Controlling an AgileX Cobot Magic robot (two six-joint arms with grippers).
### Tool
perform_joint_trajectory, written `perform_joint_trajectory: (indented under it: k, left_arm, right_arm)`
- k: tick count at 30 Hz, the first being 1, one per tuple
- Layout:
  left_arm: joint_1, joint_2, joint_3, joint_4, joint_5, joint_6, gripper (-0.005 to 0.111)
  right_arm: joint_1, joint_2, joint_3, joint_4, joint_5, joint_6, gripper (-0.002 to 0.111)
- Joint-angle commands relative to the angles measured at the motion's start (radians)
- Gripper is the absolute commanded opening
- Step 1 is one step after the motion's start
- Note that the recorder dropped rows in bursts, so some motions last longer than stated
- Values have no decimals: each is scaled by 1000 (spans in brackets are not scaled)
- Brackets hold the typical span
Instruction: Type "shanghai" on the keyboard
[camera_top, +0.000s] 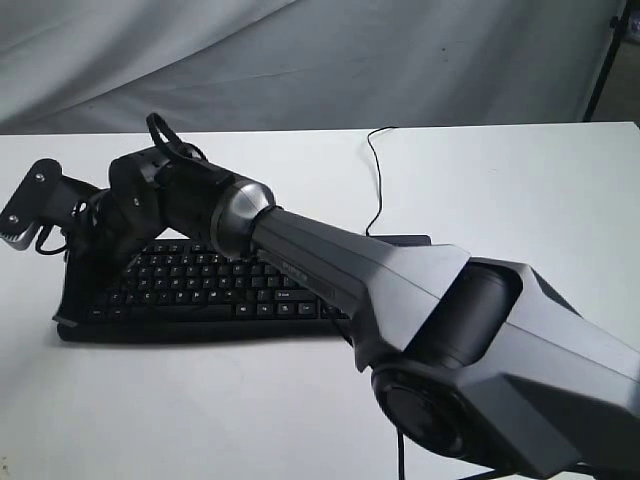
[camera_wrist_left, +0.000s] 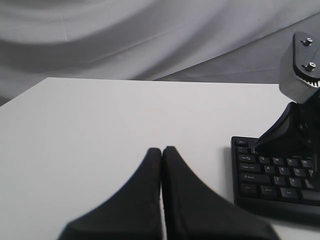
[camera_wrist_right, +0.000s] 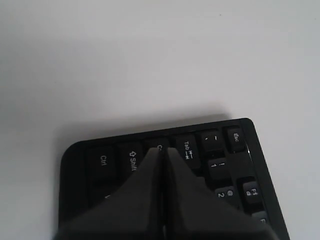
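Note:
The long black keyboard lies on the white table, its thin cable running toward the back. My right arm reaches across it to its left end. There my right gripper is shut, with nothing held. In the right wrist view its joined tips sit over the Caps Lock key, between Shift and Tab on the keyboard. My left gripper is shut and empty above bare table, left of the keyboard. The left wrist view also shows the right gripper touching down on the keys. The exterior view does not show the left gripper.
The white table extends wide behind and to the right of the keyboard. A grey curtain hangs at the back. A black stand leg leans at the far right. The right arm's thick body covers the keyboard's right half.

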Motion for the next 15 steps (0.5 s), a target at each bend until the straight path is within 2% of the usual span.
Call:
perform_joint_trajectory:
  k: [1,15]
  left_arm:
    - [2,-5,5,-1,-11,-2,1]
    - [2,-5,5,-1,-11,-2,1]
  right_arm:
    - [-9,-1,-8,-16,-16,11,0]
    - [-21,28,-8,-48,-15,24,0]
